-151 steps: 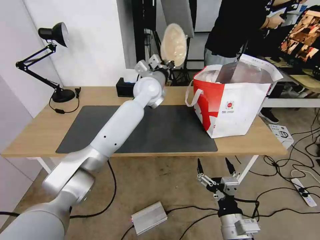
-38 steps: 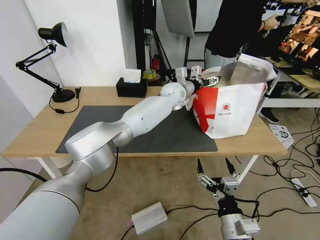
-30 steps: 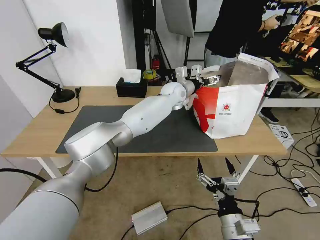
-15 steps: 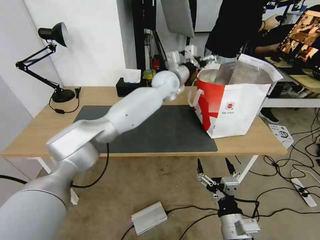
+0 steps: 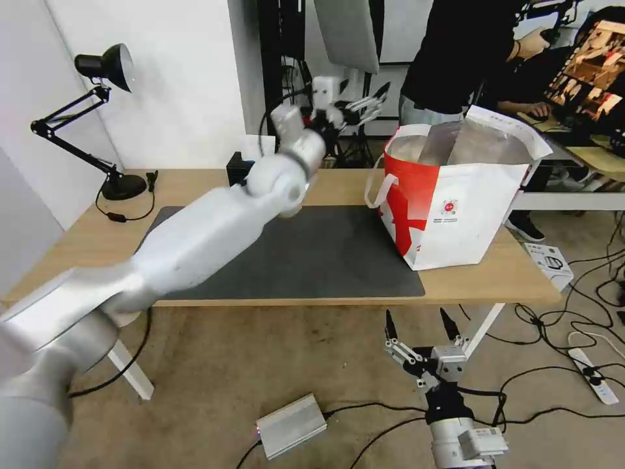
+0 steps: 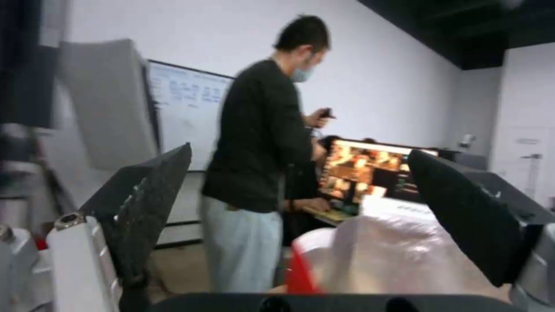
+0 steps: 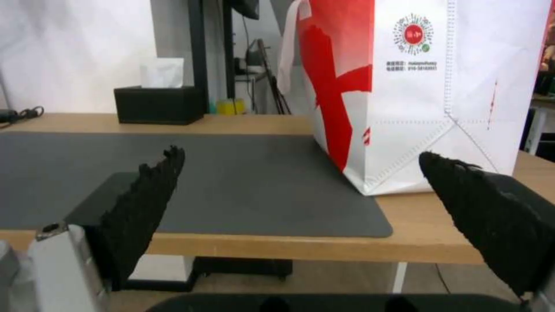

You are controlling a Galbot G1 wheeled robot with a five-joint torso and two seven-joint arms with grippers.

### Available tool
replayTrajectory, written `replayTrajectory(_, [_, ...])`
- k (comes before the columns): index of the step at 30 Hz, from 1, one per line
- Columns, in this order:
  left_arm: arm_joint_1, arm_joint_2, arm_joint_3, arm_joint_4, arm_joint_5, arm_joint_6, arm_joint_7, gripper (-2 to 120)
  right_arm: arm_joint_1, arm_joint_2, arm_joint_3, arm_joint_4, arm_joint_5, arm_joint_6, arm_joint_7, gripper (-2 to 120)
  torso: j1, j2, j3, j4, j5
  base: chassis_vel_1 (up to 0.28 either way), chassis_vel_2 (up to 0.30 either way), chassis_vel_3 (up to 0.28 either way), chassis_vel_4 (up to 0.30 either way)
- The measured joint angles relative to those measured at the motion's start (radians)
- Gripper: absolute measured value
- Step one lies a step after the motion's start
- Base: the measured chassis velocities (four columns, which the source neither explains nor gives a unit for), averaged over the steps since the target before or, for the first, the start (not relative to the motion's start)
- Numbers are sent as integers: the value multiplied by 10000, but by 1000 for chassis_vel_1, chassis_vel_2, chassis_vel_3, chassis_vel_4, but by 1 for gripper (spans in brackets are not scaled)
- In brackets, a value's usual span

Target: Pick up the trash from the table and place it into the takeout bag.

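The takeout bag (image 5: 456, 202) stands upright and open on the right end of the table (image 5: 195, 185), its foil lining showing. My left gripper (image 5: 371, 103) hangs open and empty in the air, above the table's back edge and left of the bag's mouth. In the left wrist view the left gripper (image 6: 299, 154) has nothing between its dark fingers, and the bag's top (image 6: 376, 255) lies below it. My right gripper (image 5: 420, 322) is parked open below the table's front edge, and in its own wrist view the right gripper (image 7: 301, 156) faces the bag (image 7: 428, 86). The trash is out of view.
A dark grey mat (image 5: 325, 254) covers the table's middle. A black tissue box (image 7: 159, 104) sits at the back edge and a black desk lamp (image 5: 104, 65) at the back left. A person stands behind the bag. Cables and a silver box (image 5: 291, 425) lie on the floor.
Five seconds ago my left gripper held a beige bowl aloft. It then reached into the bag's mouth and has now risen up and to the left, empty. The right arm has not moved.
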State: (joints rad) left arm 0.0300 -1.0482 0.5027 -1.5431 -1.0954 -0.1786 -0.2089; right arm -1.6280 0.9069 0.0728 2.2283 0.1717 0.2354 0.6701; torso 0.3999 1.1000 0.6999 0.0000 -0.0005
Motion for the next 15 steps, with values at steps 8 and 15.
replayTrajectory(8, [2034,1356,-1517,-1547,1392,-128,-289,100,0,0,0,0,0,0,0,100,0,1,0,0,2,0,0,0,0])
replayTrajectory(15, [3950,1803,-2861,-2731,2431,-105,-496,100,0,-1,0,0,0,0,0,100,0,1,-1,-2,5,0,0,0,0])
